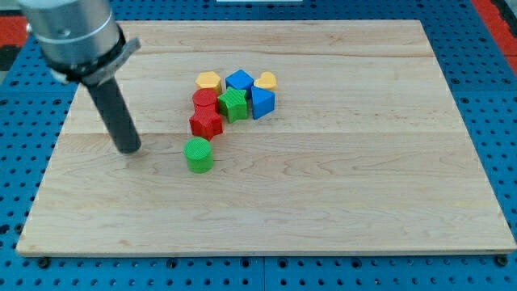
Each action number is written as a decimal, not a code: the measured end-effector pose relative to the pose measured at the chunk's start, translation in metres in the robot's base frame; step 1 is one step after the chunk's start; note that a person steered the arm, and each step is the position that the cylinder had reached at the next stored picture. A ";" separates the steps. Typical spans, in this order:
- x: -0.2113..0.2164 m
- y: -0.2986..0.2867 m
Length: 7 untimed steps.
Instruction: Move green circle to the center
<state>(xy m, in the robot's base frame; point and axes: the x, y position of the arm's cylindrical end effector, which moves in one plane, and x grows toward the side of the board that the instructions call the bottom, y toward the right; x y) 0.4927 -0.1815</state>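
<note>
There are no words, labels or brand names to read on anything here.

The wooden worktop (363, 202) holds eight small blocks. Two are green, two are red, two are blue-ish and yellow pairs too, counted like this: two yellow, two blue, two red near each other, and two green.

The green circle (198, 154) is a short round block. It stands by itself, a little below the other blocks and a bit to the view's left of the worktop's middle. It touches nothing.

Just above it is the red star (206, 124). Above that is another red block (204, 99), whose shape I cannot make out. Beside them, toward the view's right, is the green star-like block (233, 104). Then comes a blue block (262, 102) with a pointed shape. Behind these are a yellow block (208, 81), a second blue block (239, 80) and a yellow heart (266, 80). These blocks are bunched close together.

There is no gripper on this arm, only a dark rod. My tip (129, 150) rests on the worktop to the view's left of the green circle, near it but apart from it.
</note>
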 end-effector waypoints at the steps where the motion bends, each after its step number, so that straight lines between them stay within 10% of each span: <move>1: 0.016 0.004; 5: 0.029 0.177; 7: -0.042 0.196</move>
<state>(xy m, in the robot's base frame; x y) 0.4502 0.0144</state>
